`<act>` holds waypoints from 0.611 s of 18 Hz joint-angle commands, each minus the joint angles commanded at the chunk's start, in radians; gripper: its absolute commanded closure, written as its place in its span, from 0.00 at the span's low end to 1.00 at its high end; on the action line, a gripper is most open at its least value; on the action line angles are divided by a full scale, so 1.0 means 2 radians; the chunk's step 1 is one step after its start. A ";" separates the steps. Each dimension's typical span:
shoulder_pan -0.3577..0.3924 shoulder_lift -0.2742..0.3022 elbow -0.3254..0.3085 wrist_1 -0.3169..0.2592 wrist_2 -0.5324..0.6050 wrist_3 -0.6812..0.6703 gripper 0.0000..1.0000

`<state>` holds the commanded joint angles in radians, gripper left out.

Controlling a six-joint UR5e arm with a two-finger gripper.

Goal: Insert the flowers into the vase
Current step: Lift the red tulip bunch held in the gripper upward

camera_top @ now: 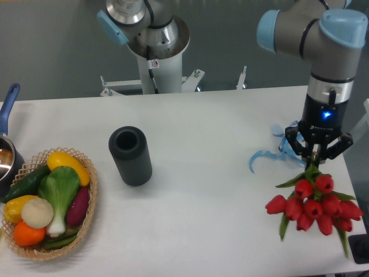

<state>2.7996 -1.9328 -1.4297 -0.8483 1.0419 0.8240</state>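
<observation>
At the right side of the counter (219,133), the end effector (316,157) points downward with its dark fingers clenched on the green stems of the flowers (314,205). A blue light glows on the black wrist section above it, and the grey arm with pale blue joint caps rises from there toward the upper right corner. The bunch of red tulips hangs head-down beneath the fingers, stems gathered at the top and blooms fanning out below, with green leaves sticking out on both sides. The blooms sit over the near right part of the counter; whether they touch the surface cannot be told from this view.

Just left of the end effector, a curled blue ribbon (266,154) lies on the counter, its loops reaching back toward the fingers. A small dark object (360,248) shows at the lower right edge of the picture.

Well apart to the left, the vase (131,156) stands upright on the counter, a dark grey ribbed cylinder with a thick rim and its round opening facing up and unfilled. Farther left, near the counter's edge, a wicker basket (87,202) holds vegetables: yellow peppers, a green leafy one, a purple one, a cucumber, a pale round one and an orange one. Beside the basket, a pot with a blue handle (8,104) is partly cut off by the left border. Behind the counter stands the white and grey robot base (154,46).
</observation>
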 joint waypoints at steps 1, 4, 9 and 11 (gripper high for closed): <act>-0.004 -0.001 0.001 0.000 -0.023 -0.015 1.00; -0.024 -0.006 0.003 0.001 -0.081 -0.053 1.00; -0.061 0.008 -0.003 0.002 -0.125 -0.074 1.00; -0.064 0.034 -0.027 0.011 -0.192 -0.079 1.00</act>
<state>2.6722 -1.8656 -1.4846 -0.8270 0.6588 0.6657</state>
